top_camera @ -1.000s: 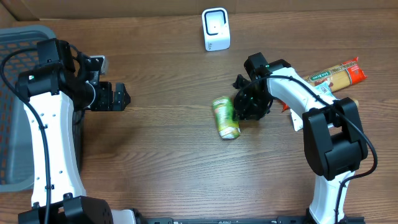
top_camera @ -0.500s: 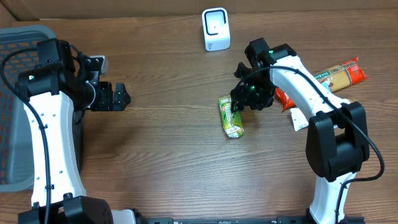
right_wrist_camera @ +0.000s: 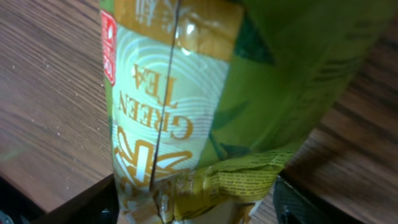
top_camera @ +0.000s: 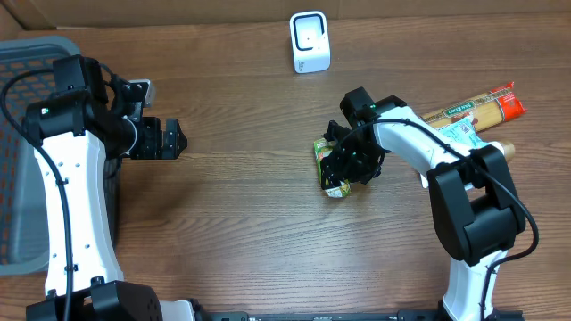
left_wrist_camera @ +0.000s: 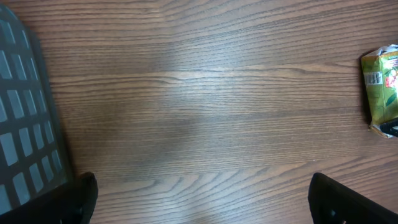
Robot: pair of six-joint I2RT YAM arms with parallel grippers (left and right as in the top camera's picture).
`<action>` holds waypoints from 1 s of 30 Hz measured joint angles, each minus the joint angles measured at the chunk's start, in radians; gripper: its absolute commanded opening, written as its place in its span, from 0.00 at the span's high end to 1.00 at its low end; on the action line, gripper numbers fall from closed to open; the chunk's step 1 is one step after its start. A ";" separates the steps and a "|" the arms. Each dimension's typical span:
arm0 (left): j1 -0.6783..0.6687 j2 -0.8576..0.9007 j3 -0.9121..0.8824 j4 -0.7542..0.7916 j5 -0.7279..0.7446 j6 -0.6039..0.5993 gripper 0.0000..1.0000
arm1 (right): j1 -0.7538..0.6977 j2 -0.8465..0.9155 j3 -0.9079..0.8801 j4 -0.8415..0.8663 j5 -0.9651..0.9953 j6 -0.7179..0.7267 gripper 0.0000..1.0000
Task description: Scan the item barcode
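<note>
brown wooden table, grain left to right, filling the whole view. grey slatted basket at the left edge. soft, even light, faint pale sheen on the wood.

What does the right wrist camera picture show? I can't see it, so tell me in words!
A shiny green plastic packet printed GREEN TEA fills the picture, seen close up over a brown wooden table. Two dark fingers of the right gripper sit at its lower end, one on each side.
</note>
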 measured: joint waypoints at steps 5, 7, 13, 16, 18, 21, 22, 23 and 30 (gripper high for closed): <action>0.000 0.000 0.000 0.000 0.000 0.000 0.00 | 0.000 -0.007 -0.024 0.040 0.020 -0.002 0.69; 0.000 0.000 0.000 0.000 0.000 0.000 0.00 | -0.002 -0.007 -0.027 0.047 0.024 -0.002 0.78; 0.000 0.000 0.000 0.000 0.000 0.000 0.00 | -0.007 -0.018 -0.028 0.045 0.005 -0.002 0.91; 0.000 0.000 0.000 0.000 0.000 0.000 0.00 | -0.007 -0.019 -0.026 0.037 -0.003 -0.001 0.94; 0.000 0.000 0.000 0.000 0.000 0.000 0.01 | -0.007 -0.018 -0.014 0.018 -0.011 -0.002 0.95; 0.000 0.000 0.000 0.000 0.000 0.000 0.01 | -0.006 -0.014 0.015 -0.034 -0.019 -0.002 0.96; 0.000 0.000 0.000 0.000 0.000 0.000 0.00 | -0.006 -0.010 0.026 -0.053 -0.021 -0.002 0.96; 0.000 0.000 0.000 0.000 0.000 0.000 0.00 | -0.006 -0.004 0.039 -0.074 -0.025 -0.002 0.96; 0.000 0.000 0.000 0.000 0.000 0.000 0.00 | -0.007 0.011 0.177 -0.188 -0.159 -0.068 0.96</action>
